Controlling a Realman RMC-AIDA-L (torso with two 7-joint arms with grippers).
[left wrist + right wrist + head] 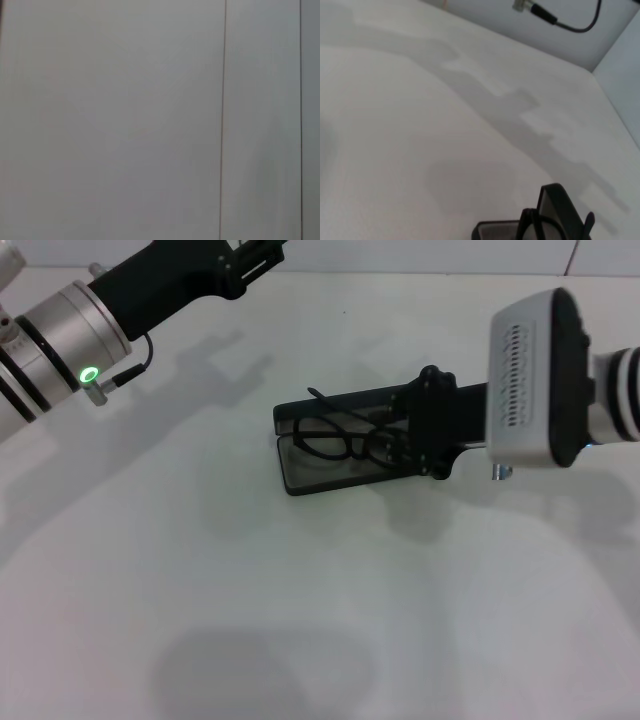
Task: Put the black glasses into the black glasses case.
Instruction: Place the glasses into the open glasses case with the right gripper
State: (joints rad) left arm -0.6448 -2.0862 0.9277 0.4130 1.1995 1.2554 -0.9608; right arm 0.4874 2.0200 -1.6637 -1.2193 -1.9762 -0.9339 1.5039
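Your right tool (415,435), grip state hidden, sits mid-frame over the open flat black hard glasses case (330,472), thin black wire-frame glasses (335,435) lying lengthwise just left.

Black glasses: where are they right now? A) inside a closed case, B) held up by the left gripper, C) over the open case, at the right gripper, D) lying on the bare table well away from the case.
C. In the head view the black glasses sit over the open black glasses case, with the right gripper at their end; the left gripper is in view at the upper left.
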